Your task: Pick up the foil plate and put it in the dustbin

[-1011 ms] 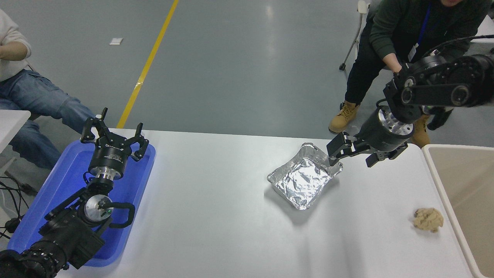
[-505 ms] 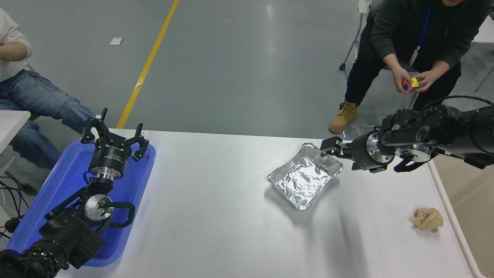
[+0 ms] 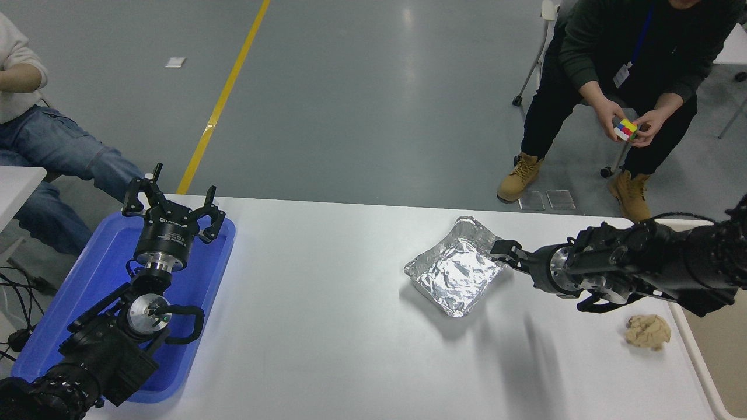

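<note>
The foil plate (image 3: 458,274) lies on the white table (image 3: 327,303), right of the middle, shiny and crinkled. My right gripper (image 3: 505,252) comes in low from the right edge and sits at the plate's right rim, touching or nearly touching it; I cannot tell whether it has closed on the rim. The dustbin (image 3: 697,356) shows only as a pale rim and tan inside at the right edge, partly hidden behind my right arm. My left gripper (image 3: 170,205) is parked over the blue tray at the lower left, open and empty.
A crumpled tan paper ball (image 3: 648,331) lies near the dustbin, under my right arm. The blue tray (image 3: 76,303) is at the left edge. A person holding a coloured cube (image 3: 627,129) sits beyond the far right; another person (image 3: 35,134) sits at the far left.
My right arm has come down and toward the near side, from high above the far edge to low over the table. Its gripper has come down towards the plate's right rim. The plate has not moved.
</note>
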